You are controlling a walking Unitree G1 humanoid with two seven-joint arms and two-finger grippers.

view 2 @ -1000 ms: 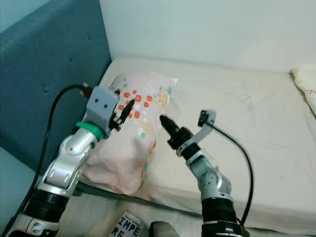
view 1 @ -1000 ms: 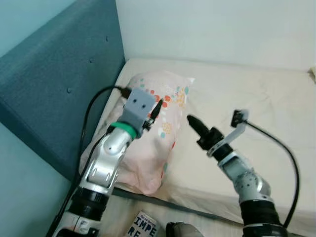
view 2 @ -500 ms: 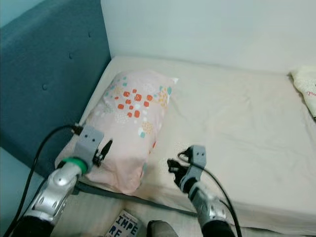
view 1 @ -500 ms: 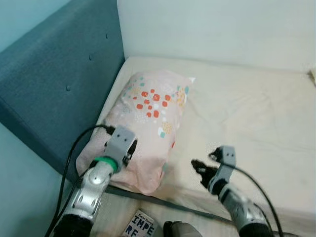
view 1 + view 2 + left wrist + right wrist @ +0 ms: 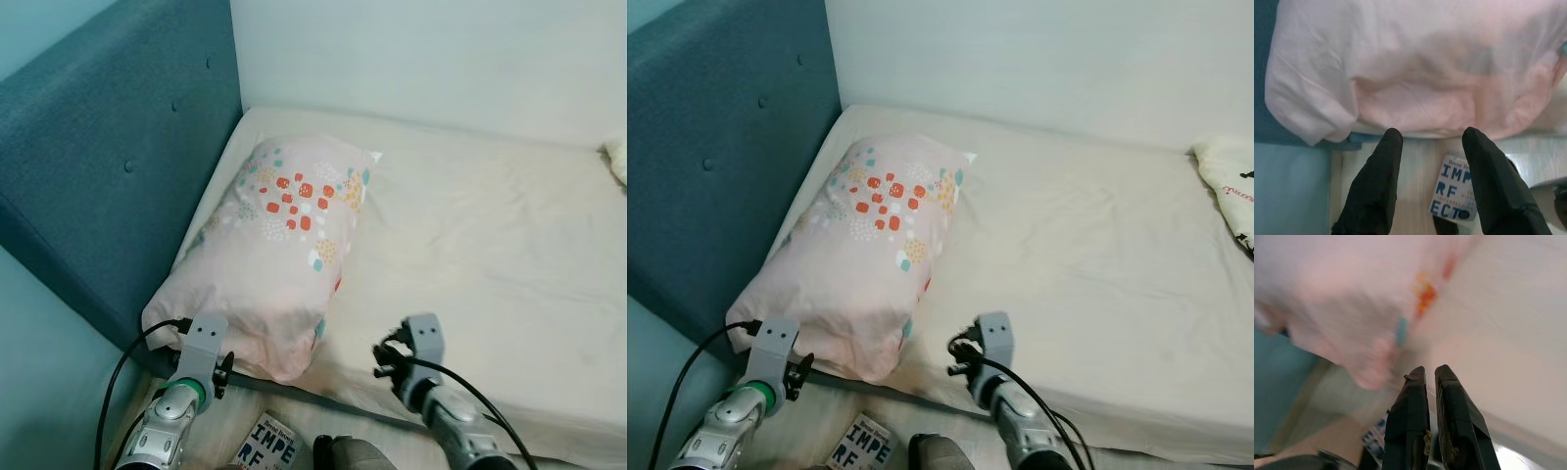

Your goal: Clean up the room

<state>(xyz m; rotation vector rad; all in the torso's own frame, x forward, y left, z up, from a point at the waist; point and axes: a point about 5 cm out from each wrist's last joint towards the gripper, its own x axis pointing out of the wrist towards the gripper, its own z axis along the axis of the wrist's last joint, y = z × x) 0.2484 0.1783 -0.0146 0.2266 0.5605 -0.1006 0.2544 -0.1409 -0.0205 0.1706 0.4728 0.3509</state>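
A pink pillow with red and teal dots lies on the cream mattress, against the blue headboard. My left gripper hangs low off the bed's near edge, just below the pillow's end, open with nothing between its fingers. Under it a white book with blue letters lies on the floor, also seen in the left eye view as the book. My right gripper is shut and empty, low at the mattress's near edge, right of the pillow. Its wrist view is blurred.
A cream cloth item with dark print lies at the bed's far right. A pale wall runs behind the bed. The headboard closes off the left side. Wooden floor shows below the bed edge.
Both arms have dropped from above the pillow down to the bed's near edge. The pillow lies where it was, uncovered by the arms.
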